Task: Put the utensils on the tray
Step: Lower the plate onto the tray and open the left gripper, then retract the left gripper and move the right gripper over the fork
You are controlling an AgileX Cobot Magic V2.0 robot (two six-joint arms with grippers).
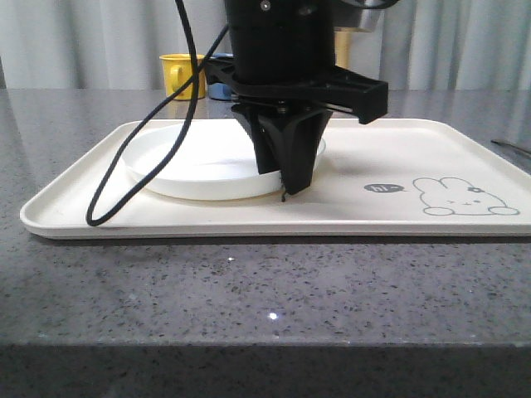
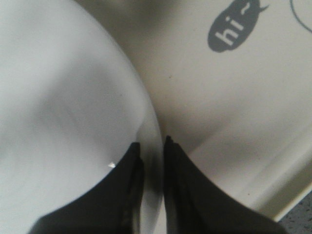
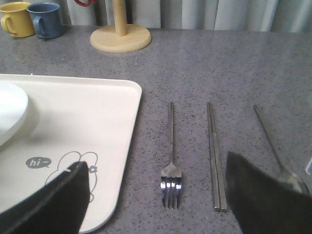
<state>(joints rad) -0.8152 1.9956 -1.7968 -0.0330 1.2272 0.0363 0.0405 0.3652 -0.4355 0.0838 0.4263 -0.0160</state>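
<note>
The cream tray [image 1: 398, 141] lies on the grey table with a round white plate [image 1: 191, 166] on its left half. My left gripper [image 1: 286, 192] stands at the plate's near right edge. In the left wrist view its fingers [image 2: 185, 190] are slightly open at the plate's rim [image 2: 153, 131], beside the "hi" bubble. To the right of the tray [image 3: 87, 112], the fork [image 3: 170, 161], chopsticks [image 3: 214, 156] and spoon [image 3: 278, 156] lie side by side on the table. My right gripper [image 3: 158, 195] hangs open above the fork, holding nothing.
A yellow mug [image 1: 178, 75] and a blue mug [image 1: 220, 84] stand behind the tray, and a wooden stand [image 3: 121, 36] sits near them. A black cable [image 1: 141, 133] loops from the left arm over the tray's left side. The table's front edge is close.
</note>
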